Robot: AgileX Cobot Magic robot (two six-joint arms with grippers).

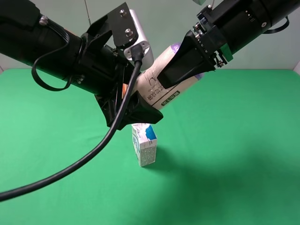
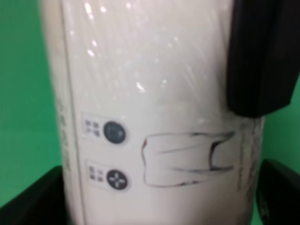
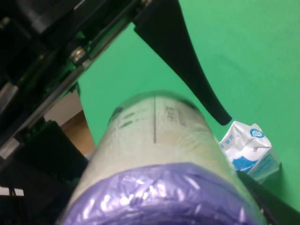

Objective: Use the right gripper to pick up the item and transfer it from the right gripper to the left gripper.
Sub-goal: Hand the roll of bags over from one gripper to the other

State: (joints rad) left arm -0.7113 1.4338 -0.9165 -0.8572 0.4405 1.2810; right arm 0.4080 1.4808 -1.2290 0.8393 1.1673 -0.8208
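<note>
The item [image 1: 161, 86], a cream canister with purple ends and a small green label, hangs tilted in mid-air above the green table. My right gripper [image 1: 187, 63] is shut on its upper part; one of its black fingers [image 2: 262, 56] lies across the canister wall [image 2: 154, 117] in the left wrist view. My left gripper [image 1: 136, 101] has its fingers [image 1: 143, 112] on either side of the canister's lower part, close against it. I cannot tell if they press on it. The right wrist view shows the purple end [image 3: 159, 197] and a left finger [image 3: 187, 61] beside the canister.
A white-and-blue carton [image 1: 144, 144] stands upright on the green table [image 1: 234, 164] right below the held canister; it also shows in the right wrist view [image 3: 251, 150]. The left arm's thick black cable [image 1: 79, 164] hangs across the table's left side.
</note>
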